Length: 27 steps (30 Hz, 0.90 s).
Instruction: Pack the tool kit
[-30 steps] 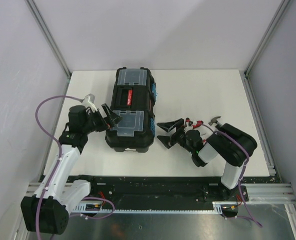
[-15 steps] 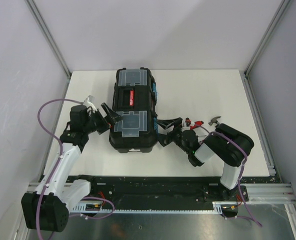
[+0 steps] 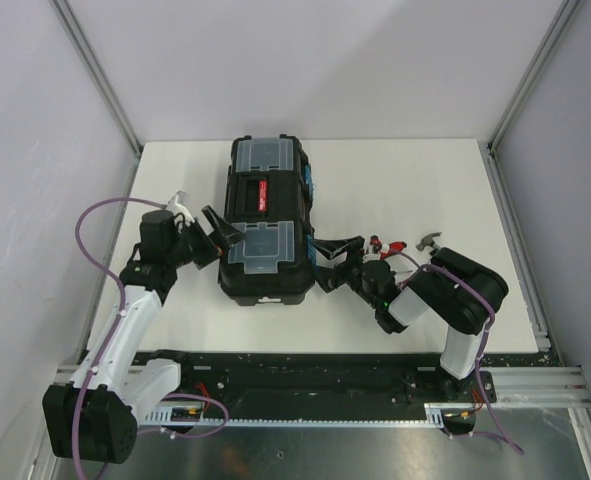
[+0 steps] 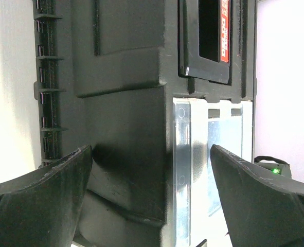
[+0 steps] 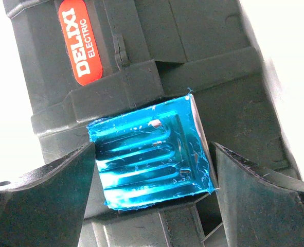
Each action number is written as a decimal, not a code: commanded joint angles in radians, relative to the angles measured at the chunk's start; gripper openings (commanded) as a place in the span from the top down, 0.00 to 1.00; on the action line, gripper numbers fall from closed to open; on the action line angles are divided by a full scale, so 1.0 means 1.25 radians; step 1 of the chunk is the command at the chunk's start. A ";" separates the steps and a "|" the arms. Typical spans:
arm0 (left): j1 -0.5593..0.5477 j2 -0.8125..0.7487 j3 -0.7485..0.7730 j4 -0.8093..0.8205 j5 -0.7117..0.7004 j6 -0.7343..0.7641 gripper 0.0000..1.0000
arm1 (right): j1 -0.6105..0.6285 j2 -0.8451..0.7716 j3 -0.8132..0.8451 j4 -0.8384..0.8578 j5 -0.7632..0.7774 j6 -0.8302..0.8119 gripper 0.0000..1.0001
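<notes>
Table (image 3: 395,190) runs white from wall to wall, with its widest bare stretch on the right side toward the far edge. Toolbox (image 3: 265,215) stands left of centre, lid shut, its long axis running near to far. Its far end almost meets the far table edge and its near end stops short of the near edge. A narrower strip of table shows between the box and the left edge.

Left gripper (image 3: 223,233) sits at the box's left wall by the near clear compartment (image 3: 263,243), jaws spread wide and gripping nothing. Right gripper (image 3: 330,262) faces the box's right wall. Its jaws are apart on either side of a blue latch (image 5: 152,154), and both are pressing on it.

Small tools (image 3: 390,244) with red parts lie just far of the right arm's wrist, well apart from the box.
</notes>
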 commanded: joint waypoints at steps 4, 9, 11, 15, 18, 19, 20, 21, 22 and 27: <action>-0.007 -0.009 -0.010 -0.005 0.016 0.040 0.01 | 0.008 -0.016 -0.014 0.246 -0.039 -0.088 0.35; -0.008 -0.012 -0.020 -0.014 -0.006 0.079 0.00 | 0.005 -0.015 -0.032 0.243 -0.044 -0.151 0.42; -0.009 -0.010 -0.022 -0.026 -0.015 0.099 0.01 | 0.000 -0.016 -0.036 0.243 -0.048 -0.176 0.45; -0.011 -0.002 -0.029 -0.047 -0.028 0.126 0.01 | -0.007 -0.015 -0.031 0.241 -0.052 -0.217 0.50; -0.012 0.001 -0.037 -0.055 -0.038 0.138 0.01 | -0.011 -0.018 -0.026 0.240 -0.072 -0.238 0.54; -0.013 0.002 -0.040 -0.057 -0.041 0.142 0.01 | -0.012 -0.020 -0.023 0.240 -0.079 -0.245 0.56; -0.014 0.002 -0.042 -0.058 -0.044 0.145 0.01 | -0.012 -0.024 -0.022 0.240 -0.084 -0.251 0.57; -0.014 0.002 -0.046 -0.059 -0.048 0.146 0.01 | -0.012 -0.027 -0.020 0.240 -0.087 -0.257 0.59; -0.015 0.003 -0.048 -0.060 -0.052 0.147 0.01 | -0.012 -0.032 -0.019 0.241 -0.089 -0.262 0.60; -0.018 0.012 -0.058 -0.060 -0.043 0.149 0.01 | -0.013 -0.050 0.022 0.245 -0.145 -0.283 0.51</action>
